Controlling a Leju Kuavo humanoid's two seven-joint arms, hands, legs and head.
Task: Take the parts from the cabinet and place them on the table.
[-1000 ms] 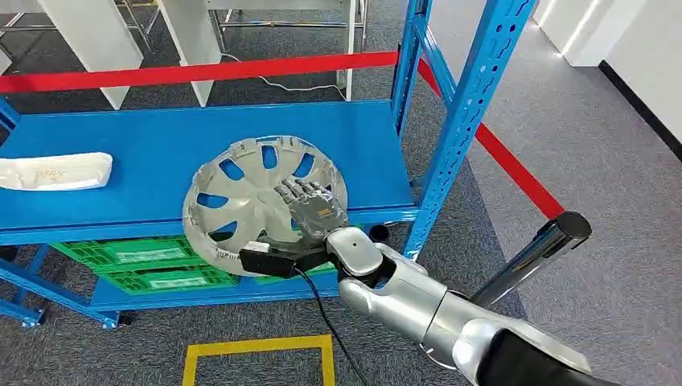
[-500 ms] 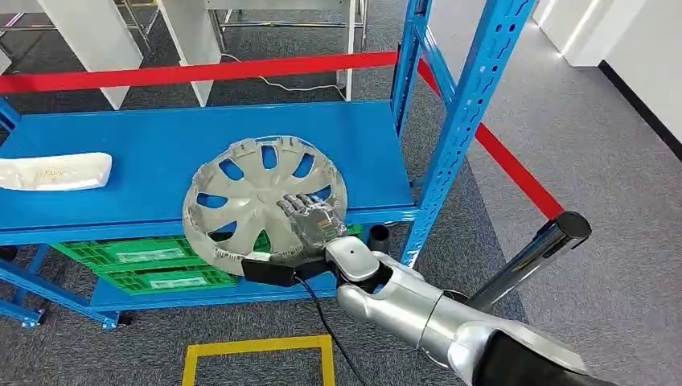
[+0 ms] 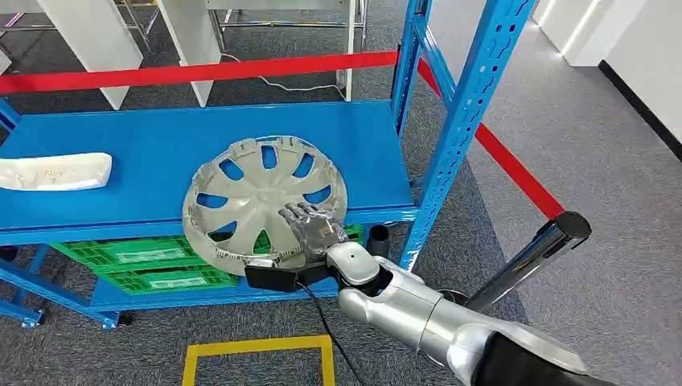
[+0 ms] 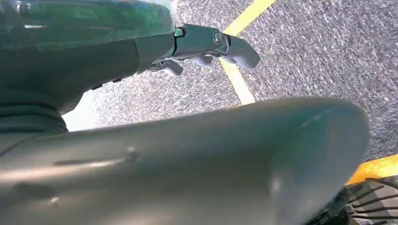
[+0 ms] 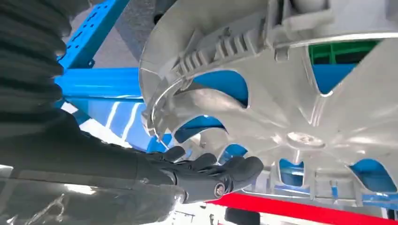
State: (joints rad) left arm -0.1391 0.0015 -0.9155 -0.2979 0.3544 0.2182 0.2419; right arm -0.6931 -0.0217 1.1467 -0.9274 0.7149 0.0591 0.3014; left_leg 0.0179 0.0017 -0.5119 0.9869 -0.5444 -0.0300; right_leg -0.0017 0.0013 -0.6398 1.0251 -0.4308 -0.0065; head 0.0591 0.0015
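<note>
Grey carpet runs under our blue rack, with a red bar across its back and yellow tape marking the floor in front. On the blue shelf lies the hubcap, inner side up, its near rim hanging out past the shelf's front edge. Our right hand rests on the hubcap's near part, fingers laid flat against the spokes; from the right wrist view the dark fingers stretch along the inside of the rim, and we cannot tell whether they have actually clamped it. A black cable box sits at that wrist, just below the hubcap's edge. Well to the left on the same shelf lies a white part. Green crates stand on the lower shelf beneath. Our left hand hangs over the carpet, fingers open with nothing in them.
</note>
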